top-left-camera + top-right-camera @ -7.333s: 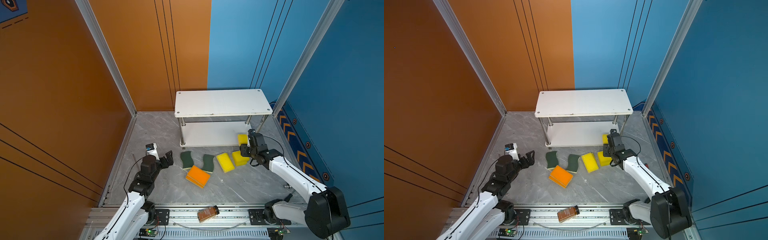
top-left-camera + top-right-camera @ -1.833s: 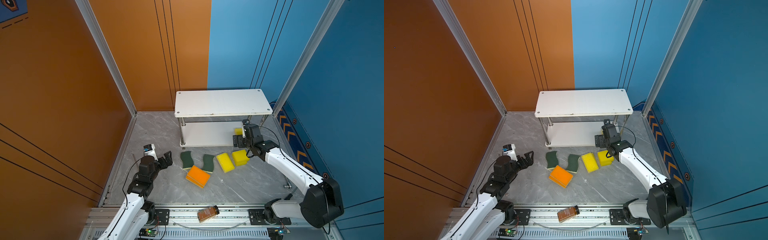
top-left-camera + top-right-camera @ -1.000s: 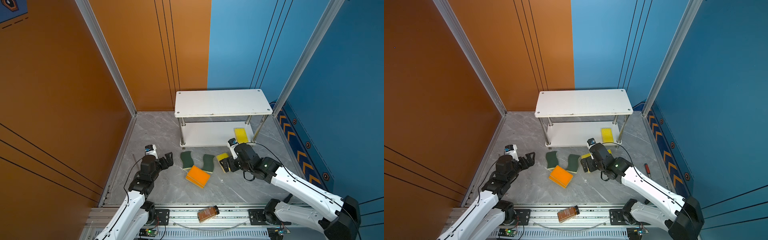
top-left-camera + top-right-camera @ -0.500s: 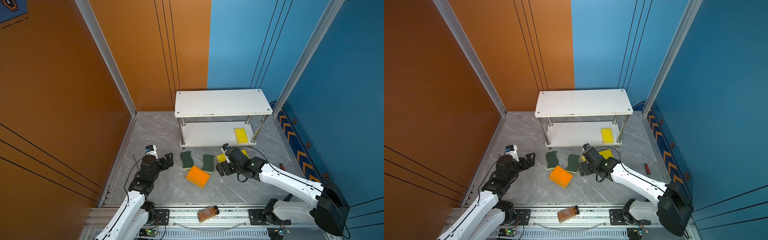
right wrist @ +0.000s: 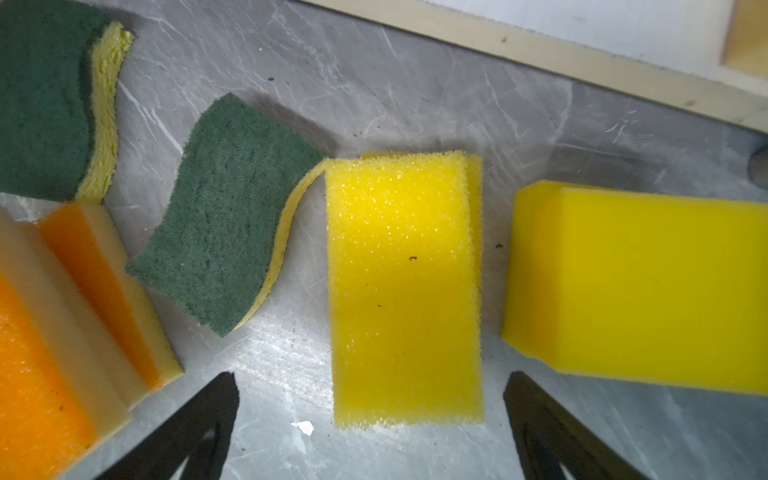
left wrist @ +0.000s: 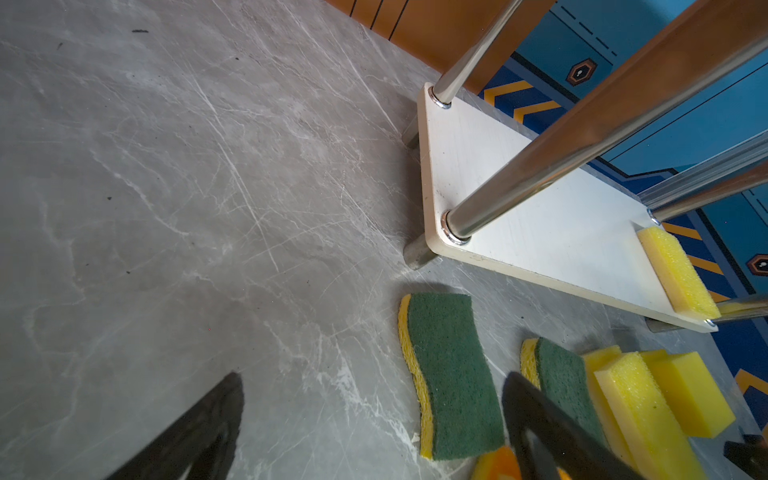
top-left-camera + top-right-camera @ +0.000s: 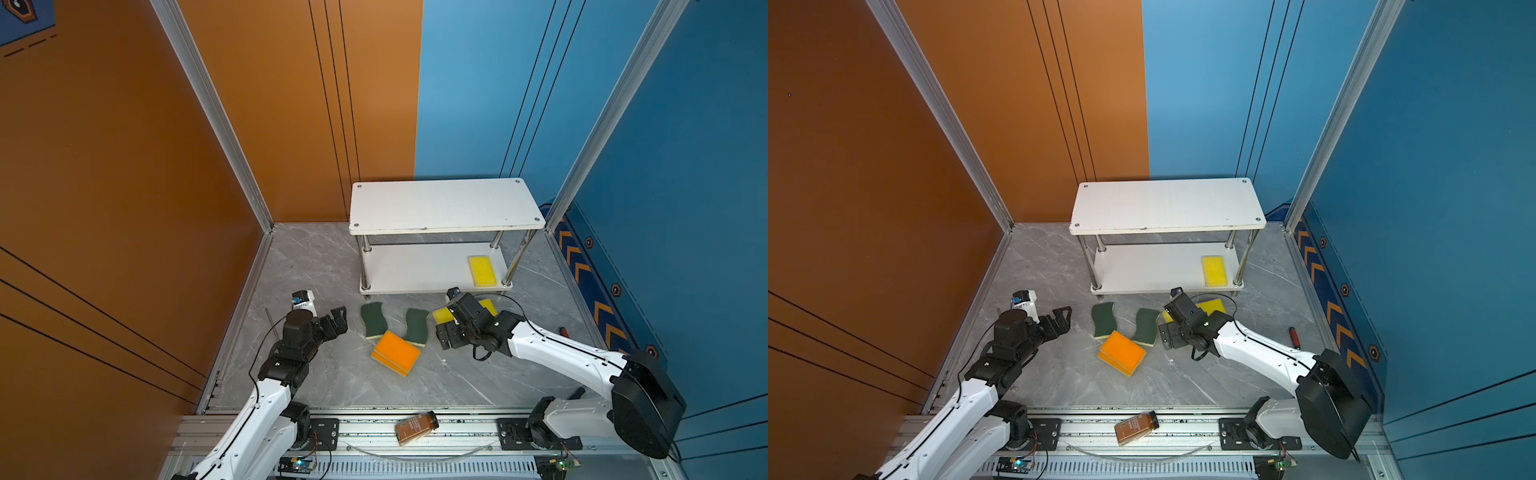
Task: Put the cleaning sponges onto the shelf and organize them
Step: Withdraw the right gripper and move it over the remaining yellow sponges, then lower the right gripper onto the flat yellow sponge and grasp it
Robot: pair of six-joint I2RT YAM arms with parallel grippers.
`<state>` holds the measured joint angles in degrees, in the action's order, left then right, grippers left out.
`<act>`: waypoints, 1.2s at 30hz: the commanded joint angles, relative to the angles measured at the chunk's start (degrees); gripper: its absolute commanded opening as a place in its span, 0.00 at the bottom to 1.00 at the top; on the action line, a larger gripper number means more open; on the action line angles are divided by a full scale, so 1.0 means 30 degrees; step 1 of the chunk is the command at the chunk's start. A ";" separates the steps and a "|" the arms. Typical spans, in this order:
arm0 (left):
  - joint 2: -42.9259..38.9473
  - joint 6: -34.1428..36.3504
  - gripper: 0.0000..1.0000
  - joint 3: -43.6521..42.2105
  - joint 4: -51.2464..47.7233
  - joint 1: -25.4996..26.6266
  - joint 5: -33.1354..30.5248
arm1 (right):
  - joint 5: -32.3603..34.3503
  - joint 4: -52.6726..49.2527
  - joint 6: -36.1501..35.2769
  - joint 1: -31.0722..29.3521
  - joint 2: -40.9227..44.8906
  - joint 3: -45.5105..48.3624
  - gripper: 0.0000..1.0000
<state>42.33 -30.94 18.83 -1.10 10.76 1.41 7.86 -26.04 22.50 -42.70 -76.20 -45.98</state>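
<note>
My right hand (image 5: 369,376) is spread wide and empty, fingers straddling the near end of the coarse yellow sponge (image 5: 405,286), which lies flat on another yellow sponge just in front of the shelf (image 7: 415,266); closing should catch it across its narrow width. One yellow sponge (image 7: 482,271) lies on the lower board by the front right post, tucked to that end, I'd guess to leave room for a row. The two green wavy sponges (image 7: 371,319), orange-topped stack (image 7: 395,352) and smooth yellow block (image 5: 640,286) wait on the desk. My left hand (image 7: 341,320) is wide open and empty, parked left of the pile, out of the right arm's path.
</note>
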 commanded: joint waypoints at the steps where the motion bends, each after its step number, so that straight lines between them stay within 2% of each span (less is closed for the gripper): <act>1: 0.0153 0.0123 0.98 0.0436 -0.0072 -0.0227 0.0306 | 0.0413 0.0271 0.0219 0.0188 -0.0371 0.0361 0.98; 18: 0.0598 0.0084 0.98 0.0465 0.0105 -0.0224 0.0438 | 0.1038 0.0155 0.0014 -0.0344 -0.2626 -0.0459 0.94; 29: 0.0628 0.0316 0.98 0.0609 -0.0101 -0.0247 0.0306 | 0.1599 0.0038 0.0058 -0.0460 -0.2855 -0.0851 0.94; 36: 0.0569 0.0237 0.98 0.0435 -0.0104 -0.0271 0.0343 | 0.2419 0.0095 0.0321 -0.0471 -0.3038 -0.0817 0.89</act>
<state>44.01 -30.94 19.18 -1.10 10.48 1.83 12.36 -25.28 22.59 -43.83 -84.40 -47.31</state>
